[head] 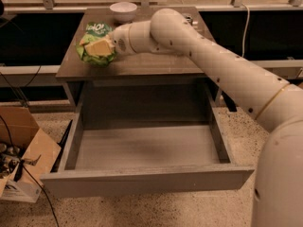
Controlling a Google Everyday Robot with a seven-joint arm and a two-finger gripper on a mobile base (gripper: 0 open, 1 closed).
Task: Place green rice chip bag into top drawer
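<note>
The green rice chip bag is over the left end of the brown table top. My gripper reaches in from the right and sits on the bag's front, its cream fingers closed on the crumpled bag. The bag is just off the table top. The top drawer is pulled out wide below the table, and its grey inside shows nothing in it. My arm crosses above the drawer's right side.
A white bowl stands at the back of the table. A silver can is mostly hidden behind my arm. A cardboard box with cables sits on the floor to the left of the drawer.
</note>
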